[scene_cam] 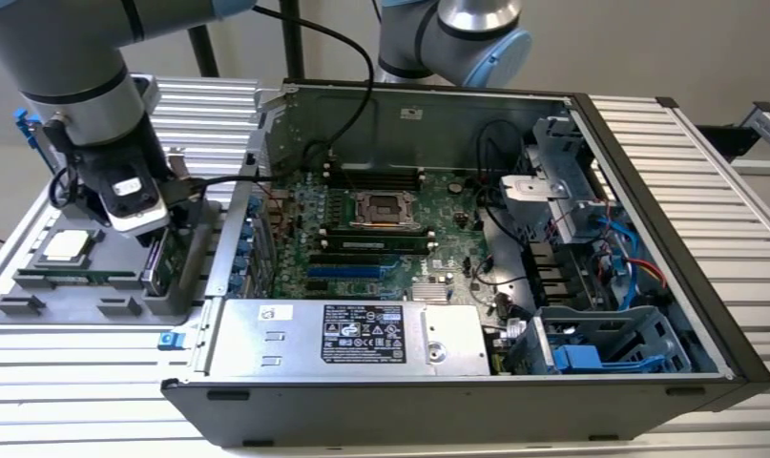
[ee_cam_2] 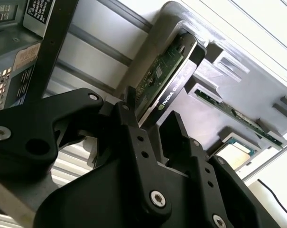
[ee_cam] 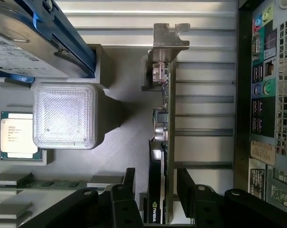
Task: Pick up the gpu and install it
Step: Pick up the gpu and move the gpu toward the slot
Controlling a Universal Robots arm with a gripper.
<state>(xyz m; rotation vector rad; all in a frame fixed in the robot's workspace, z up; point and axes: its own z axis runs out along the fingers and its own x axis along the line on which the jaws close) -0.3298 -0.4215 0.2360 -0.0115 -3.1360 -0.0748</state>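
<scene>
The gpu (scene_cam: 168, 265) stands on its long edge in a slot of the grey parts holder (scene_cam: 53, 291), at the exterior view's left of the open computer case (scene_cam: 639, 191). In the first wrist view its green board and black shroud (ee_cam_2: 168, 78) run away from me, ending in the silver bracket (ee_cam: 169, 35). My gripper (scene_cam: 149, 234) hangs right over the card. Its black fingers (ee_cam: 130, 187) straddle the middle of the gpu (ee_cam: 162, 123), one on each face, with small gaps showing, so the gripper (ee_cam: 155, 190) is open around the card.
The case's motherboard (scene_cam: 372, 229) lies exposed, with the power supply (scene_cam: 346, 334) along its front and drive cages at the exterior view's right. The holder also carries a processor chip (ee_cam: 17, 135), a memory stick (ee_cam_2: 238, 116), a hard drive with blue rails (ee_cam: 29, 38) and a white block (ee_cam: 62, 114).
</scene>
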